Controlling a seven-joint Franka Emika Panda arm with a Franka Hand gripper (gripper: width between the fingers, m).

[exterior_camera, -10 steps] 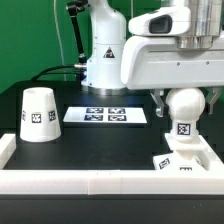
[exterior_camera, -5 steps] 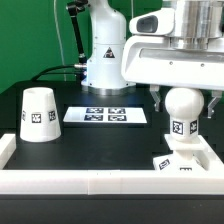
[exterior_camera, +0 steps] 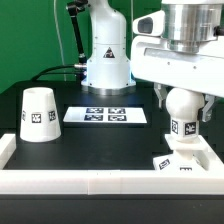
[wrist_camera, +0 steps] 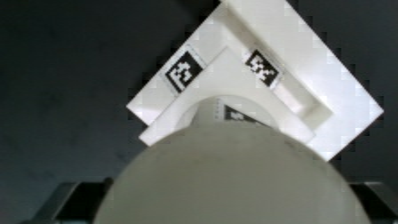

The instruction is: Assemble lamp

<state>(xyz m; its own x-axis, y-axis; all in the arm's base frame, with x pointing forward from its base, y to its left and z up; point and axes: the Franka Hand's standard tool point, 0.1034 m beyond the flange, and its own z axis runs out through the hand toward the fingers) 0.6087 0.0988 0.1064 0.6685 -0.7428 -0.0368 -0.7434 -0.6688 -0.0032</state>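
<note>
The ball-shaped bulb [exterior_camera: 183, 103] stands upright on its short tagged neck on the flat square base [exterior_camera: 190, 160] at the exterior view's right. My gripper [exterior_camera: 184, 110] is shut on the bulb, one finger on each side of the ball. In the wrist view the bulb [wrist_camera: 222, 175] fills the foreground between the dark fingers; the base [wrist_camera: 267, 70] with its tags lies beyond it. The cone shade [exterior_camera: 38, 113] stands alone on the black table at the exterior view's left.
The marker board [exterior_camera: 105, 115] lies flat in the middle of the table. A white raised wall [exterior_camera: 100, 181] runs along the front edge and both sides. The arm's white pedestal [exterior_camera: 105, 60] stands behind the board.
The wrist has turned about its vertical axis while staying over the base. The bulb stays in place on the base between the fingers.
</note>
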